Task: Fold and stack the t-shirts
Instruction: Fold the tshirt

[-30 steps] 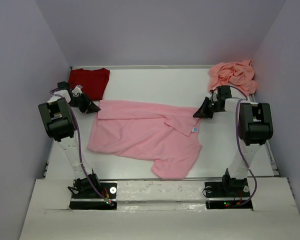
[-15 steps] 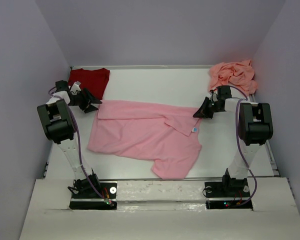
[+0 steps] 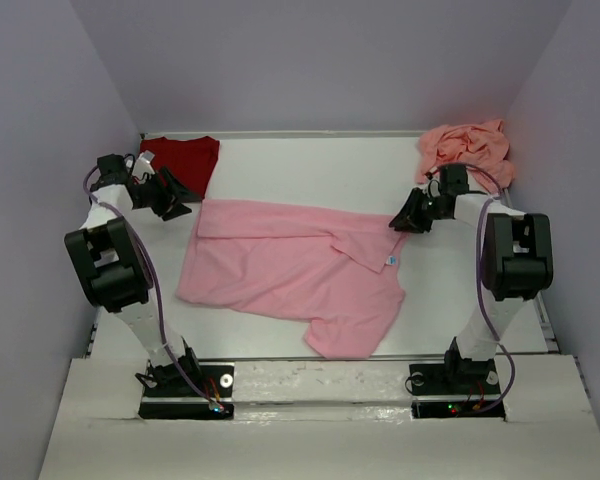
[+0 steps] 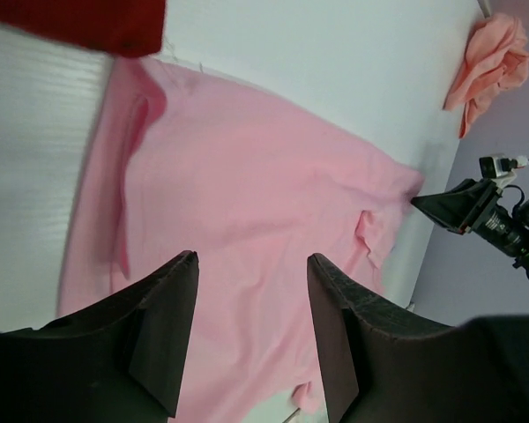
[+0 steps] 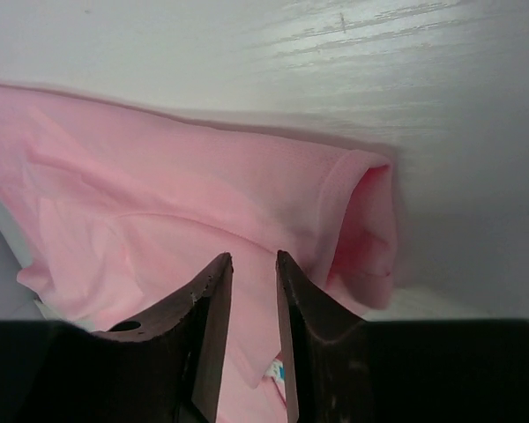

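The middle t-shirt (image 3: 290,275) lies on the bench (image 3: 310,165), reaching from left of centre to the near right. The far-left t-shirt (image 3: 185,160) lies in the far left corner, just beside the middle one's far-left corner. The far-right t-shirt (image 3: 465,148) lies in the far right corner, well apart from both. The left tool (image 3: 180,203) is just near of the far-left t-shirt. The right tool (image 3: 394,224) is at the middle t-shirt's far-right edge.

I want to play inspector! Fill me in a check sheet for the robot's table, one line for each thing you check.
Surface: white table.
Job's things: light pink shirt spread out mid-table; dark red shirt lying neat far left; salmon shirt crumpled far right.
Clutter: nothing seen.
Grippers: left gripper open, empty; right gripper barely open, empty.
Cables: purple cables along both arms.
Surroundings: plain walls on three sides.
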`<state>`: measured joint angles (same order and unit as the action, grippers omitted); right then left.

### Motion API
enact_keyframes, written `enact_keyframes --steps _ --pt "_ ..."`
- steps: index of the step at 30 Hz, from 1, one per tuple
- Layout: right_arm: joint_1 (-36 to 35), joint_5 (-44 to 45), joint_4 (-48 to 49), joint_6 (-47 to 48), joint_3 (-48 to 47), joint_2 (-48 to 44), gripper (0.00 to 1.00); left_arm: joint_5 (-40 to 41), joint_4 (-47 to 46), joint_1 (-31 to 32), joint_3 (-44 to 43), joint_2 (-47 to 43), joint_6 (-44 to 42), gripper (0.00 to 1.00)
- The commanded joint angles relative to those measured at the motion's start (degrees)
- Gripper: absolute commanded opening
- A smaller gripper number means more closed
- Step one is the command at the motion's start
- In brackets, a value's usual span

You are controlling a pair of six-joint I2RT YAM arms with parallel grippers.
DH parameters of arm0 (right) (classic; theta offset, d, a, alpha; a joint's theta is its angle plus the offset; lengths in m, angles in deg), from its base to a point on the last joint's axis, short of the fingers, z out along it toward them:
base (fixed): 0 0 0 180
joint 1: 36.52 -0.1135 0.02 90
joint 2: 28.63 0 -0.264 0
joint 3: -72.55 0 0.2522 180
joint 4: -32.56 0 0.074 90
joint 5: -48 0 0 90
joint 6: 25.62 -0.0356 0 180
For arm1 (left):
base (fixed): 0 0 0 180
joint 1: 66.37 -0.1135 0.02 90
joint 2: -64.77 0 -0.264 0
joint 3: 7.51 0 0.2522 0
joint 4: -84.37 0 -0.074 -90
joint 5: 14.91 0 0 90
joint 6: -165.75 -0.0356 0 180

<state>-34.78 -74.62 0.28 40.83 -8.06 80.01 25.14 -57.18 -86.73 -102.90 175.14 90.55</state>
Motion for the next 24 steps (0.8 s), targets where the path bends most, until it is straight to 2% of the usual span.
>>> enact_keyframes --steps 1,6,9,10,13,17,18,20,22,23,24 --pt "-0.42 1.07 -1.60 1.14 -2.85 -8.07 0.34 -2.43 0.54 -0.29 6.11 -10.42 -0.49 0.62" --pt "-0.42 -0.78 -3.88 0.52 -3.72 -14.50 0.35 -3.92 -1.84 -0.29 16.40 -16.93 1.36 0.62" --pt "-0.42 -1.57 -10.19 1.05 -2.85 -18.54 0.36 -2.09 3.93 -0.29 20.01 -19.74 -1.61 0.63" --pt "-0.42 -1.48 -11.26 1.05 -1.98 -19.68 0.36 0.88 5.36 -0.21 20.71 -20.36 -2.58 0.63" --pt "-0.42 -1.48 -13.29 1.40 4.60 -25.13 0.43 5.30 9.15 -0.29 24.48 -23.08 -4.35 0.64" --pt "-0.42 -3.76 -14.08 -1.40 14.10 -33.04 0.45 5.39 11.17 -0.29 30.46 -26.95 -3.38 0.65" --pt "-0.42 -3.94 -15.04 -1.85 16.90 -36.62 0.56 5.83 12.91 -0.38 30.91 -28.52 -3.47 0.65" --pt "-0.42 -3.51 -17.58 -2.29 19.02 -39.96 0.62 8.54 15.90 -0.29 31.35 -30.11 -4.34 0.66" --pt "-0.42 -3.33 -19.26 -2.38 20.87 -42.97 0.63 11.62 16.97 -0.29 31.96 -32.40 -5.22 0.66" --pt "-0.42 -3.59 -19.88 -2.99 22.88 -45.51 0.70 12.76 16.54 -0.29 32.92 -33.36 -4.44 0.66" --pt "-0.42 -3.85 -20.49 -3.34 23.86 -46.49 0.71 12.78 16.27 0.05 33.02 -34.07 -4.35 0.66"
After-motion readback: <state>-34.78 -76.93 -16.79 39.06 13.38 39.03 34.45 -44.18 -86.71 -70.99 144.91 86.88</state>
